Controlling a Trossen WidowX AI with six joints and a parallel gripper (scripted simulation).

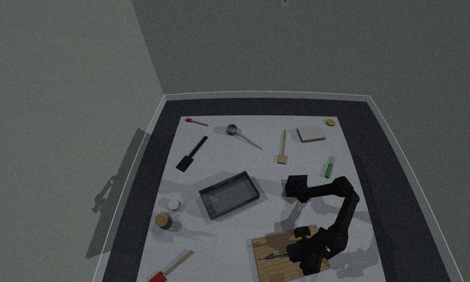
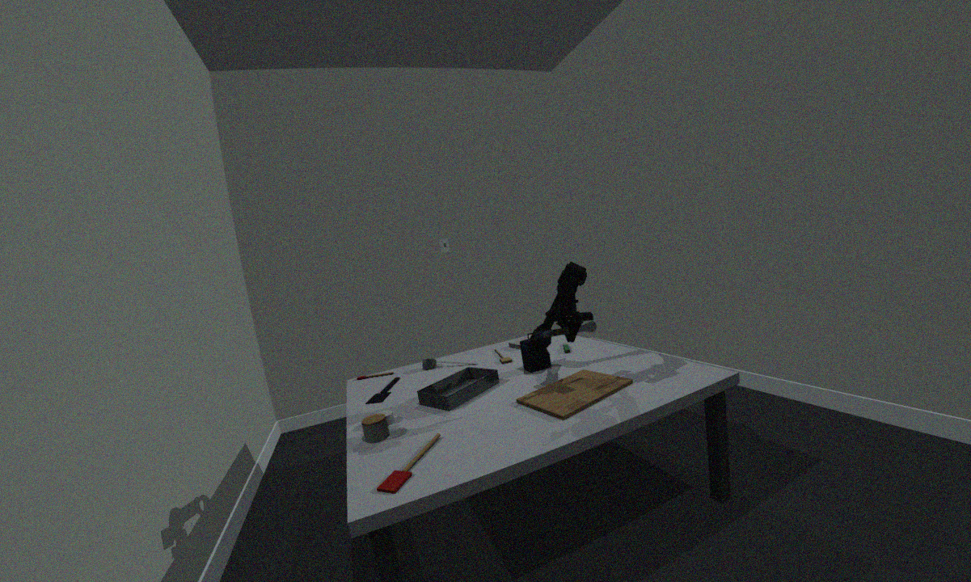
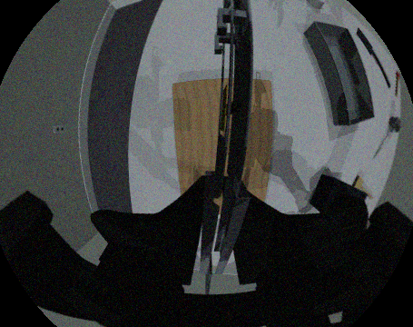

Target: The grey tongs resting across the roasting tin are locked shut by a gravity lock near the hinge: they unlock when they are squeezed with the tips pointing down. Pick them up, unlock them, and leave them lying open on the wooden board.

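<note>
The grey tongs (image 1: 272, 256) (image 2: 555, 332) (image 3: 237, 100) are in the air, roughly level in the exterior view, with both arms close together. My gripper (image 1: 288, 255) (image 3: 214, 180) is shut on them partway along their arms. In the wrist view the hinge end with its lock points to the top, and the broader tip end points to the bottom. Whether the lock is released I cannot tell. The wooden board (image 1: 264, 270) (image 2: 546, 403) (image 3: 197, 136) lies flat below the tongs. The roasting tin (image 1: 235, 208) (image 2: 439, 398) (image 3: 326, 74) has no tongs on it.
A wooden-lidded jar (image 1: 163, 220) (image 2: 374, 428) and a small white pot (image 1: 173, 204) stand left of the tin. A red spatula (image 1: 158, 277) (image 2: 395, 480) lies near the front edge. A black spatula (image 1: 184, 163), a ladle (image 1: 231, 129) and a green-handled tool (image 1: 328, 170) lie further back.
</note>
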